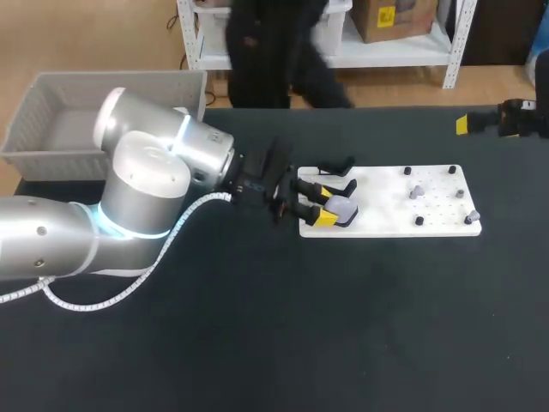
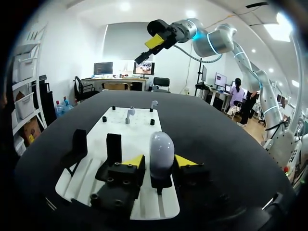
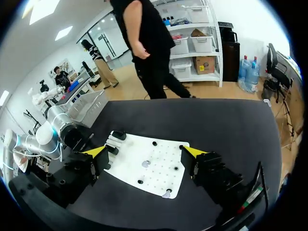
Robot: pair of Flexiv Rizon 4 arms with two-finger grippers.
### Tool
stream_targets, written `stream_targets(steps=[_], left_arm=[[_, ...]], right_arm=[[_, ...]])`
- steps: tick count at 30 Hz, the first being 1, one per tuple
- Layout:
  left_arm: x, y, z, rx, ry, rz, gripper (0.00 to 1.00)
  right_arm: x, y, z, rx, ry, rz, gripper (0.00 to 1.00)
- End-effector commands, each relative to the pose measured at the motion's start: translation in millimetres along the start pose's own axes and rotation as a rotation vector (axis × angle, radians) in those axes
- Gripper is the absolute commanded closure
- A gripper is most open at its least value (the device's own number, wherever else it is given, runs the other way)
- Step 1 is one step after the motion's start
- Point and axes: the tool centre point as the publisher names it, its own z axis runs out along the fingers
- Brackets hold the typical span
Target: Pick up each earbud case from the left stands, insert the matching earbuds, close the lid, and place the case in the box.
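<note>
On the black table (image 1: 257, 326), a white board (image 1: 386, 210) lies flat, right of centre, its long sides parallel to the table's far edge. A grey box (image 1: 111, 80) stands at the table's far left corner, well apart from the board. The board's left end carries black stands (image 1: 333, 166). Its right part carries small black pegs (image 1: 407, 170) and grey earbuds (image 1: 414, 192), each set apart from the others. The earbud case (image 2: 161, 147), pale and rounded, stands upright on the stand nearest the board's front edge, at the left end. Two more stands rise just beside it.

The left arm (image 1: 146, 180) comes in low from the left. The left gripper (image 2: 160, 162) brackets the case at stand height, and it cannot be told whether it clamps the case or merely flanks it. The right gripper (image 3: 146, 153) hangs high over the table's far right side, spread wide and holding nothing, with the board below and ahead of it. In the left wrist view it shows aloft beyond the board's far end.
</note>
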Motion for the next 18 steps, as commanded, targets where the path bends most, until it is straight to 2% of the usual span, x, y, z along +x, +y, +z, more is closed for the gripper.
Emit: stream_targets(steps=[1, 4, 5, 6, 12, 15, 18], left_arm=[[-0.8, 1.5, 0.7, 0.007, 0.001, 0.003, 0.75], [-0.9, -0.1, 0.4, 0.008, -0.001, 0.006, 0.84], [-0.8, -0.6, 0.0, 0.007, -0.001, 0.007, 0.95], [-1.2, -1.6, -0.9, 0.006, -0.002, 0.009, 1.00], [-11.2, -8.7, -9.4, -0.001, -0.033, 0.038, 1.00], [-22.5, -15.5, -20.4, -0.014, -0.074, 0.052, 1.00], [-35.5, -22.3, -34.5, -0.032, -0.154, 0.040, 1.00]], right_arm=[[0.0, -1.2, 0.8, -0.005, 0.000, -0.001, 0.00], [0.0, -1.2, 0.8, -0.005, 0.000, -0.001, 0.00], [0.0, -1.2, 0.8, -0.005, 0.000, -0.001, 0.00], [0.0, -1.2, 0.8, -0.005, 0.000, -0.001, 0.00], [0.0, -1.2, 0.8, -0.005, 0.000, -0.001, 0.00], [0.0, -1.2, 0.8, -0.005, 0.000, -0.001, 0.00], [0.0, -1.2, 0.8, -0.005, 0.000, -0.001, 0.00]])
